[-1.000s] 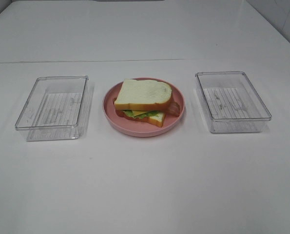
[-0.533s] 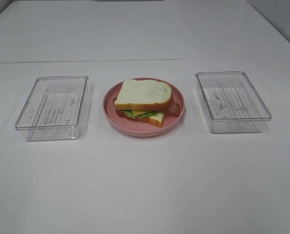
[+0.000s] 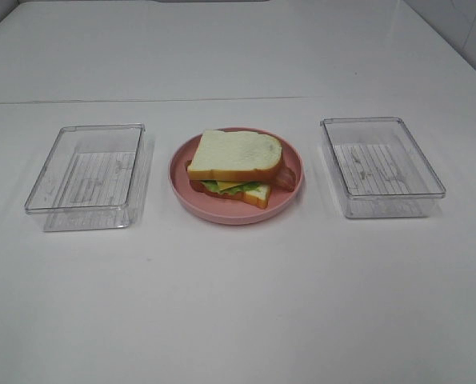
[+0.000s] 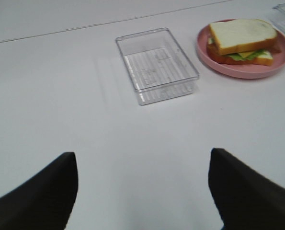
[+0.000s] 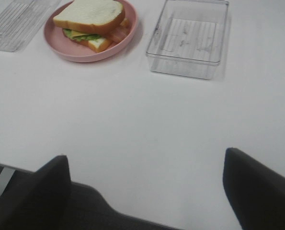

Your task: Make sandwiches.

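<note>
One sandwich (image 3: 236,166) sits on a round pink plate (image 3: 294,188) in the middle of the white table: two white bread slices with orange-brown crust, green lettuce, yellow cheese and reddish bacon between them. The left wrist view shows the sandwich (image 4: 242,40) far from my left gripper (image 4: 143,191), whose dark fingers stand wide apart over bare table. In the right wrist view the sandwich (image 5: 92,23) lies well away from my right gripper (image 5: 147,191), also open and holding nothing. Neither gripper appears in the exterior view.
A clear plastic tray (image 3: 88,174) stands left of the plate and another clear tray (image 3: 379,166) right of it, both holding nothing. The table's near edge (image 5: 132,221) shows in the right wrist view.
</note>
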You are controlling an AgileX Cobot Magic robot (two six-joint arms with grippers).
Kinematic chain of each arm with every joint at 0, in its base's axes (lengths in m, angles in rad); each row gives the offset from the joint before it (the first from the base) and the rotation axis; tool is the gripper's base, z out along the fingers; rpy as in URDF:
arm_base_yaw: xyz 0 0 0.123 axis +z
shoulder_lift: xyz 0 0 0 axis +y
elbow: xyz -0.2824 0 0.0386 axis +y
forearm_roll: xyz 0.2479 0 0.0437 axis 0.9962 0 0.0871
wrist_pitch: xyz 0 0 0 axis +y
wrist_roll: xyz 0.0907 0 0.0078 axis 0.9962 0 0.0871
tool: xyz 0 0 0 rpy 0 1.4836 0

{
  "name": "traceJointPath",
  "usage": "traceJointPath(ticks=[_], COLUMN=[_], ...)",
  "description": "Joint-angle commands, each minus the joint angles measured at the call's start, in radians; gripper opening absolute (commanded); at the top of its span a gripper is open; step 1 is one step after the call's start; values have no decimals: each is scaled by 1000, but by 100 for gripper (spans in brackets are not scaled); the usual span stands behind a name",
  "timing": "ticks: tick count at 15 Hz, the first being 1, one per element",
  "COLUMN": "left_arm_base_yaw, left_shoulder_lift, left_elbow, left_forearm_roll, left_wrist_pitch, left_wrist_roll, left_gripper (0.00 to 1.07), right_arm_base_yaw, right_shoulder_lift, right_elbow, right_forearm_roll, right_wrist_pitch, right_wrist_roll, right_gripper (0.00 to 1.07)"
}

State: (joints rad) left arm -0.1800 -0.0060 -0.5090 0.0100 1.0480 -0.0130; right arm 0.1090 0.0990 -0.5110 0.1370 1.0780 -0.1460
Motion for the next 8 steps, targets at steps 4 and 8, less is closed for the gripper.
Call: traceJointPath(ticks=[4, 8], left_arm_base_yaw=[249, 250], left_shoulder_lift=[-20, -23], left_elbow=[5, 5], left_forearm_roll=[-2, -2], left_wrist_pitch=[-8, -8], left_wrist_roll=[2, 2], left_gripper=[73, 73], right_arm_base_yaw=[-109, -134], right_shoulder_lift=[-113, -117], right_elbow=[5, 5], right_forearm_roll=[17, 23], right_wrist_pitch=[-11, -11], right_wrist_roll=[-9, -9], right_gripper=[81, 81])
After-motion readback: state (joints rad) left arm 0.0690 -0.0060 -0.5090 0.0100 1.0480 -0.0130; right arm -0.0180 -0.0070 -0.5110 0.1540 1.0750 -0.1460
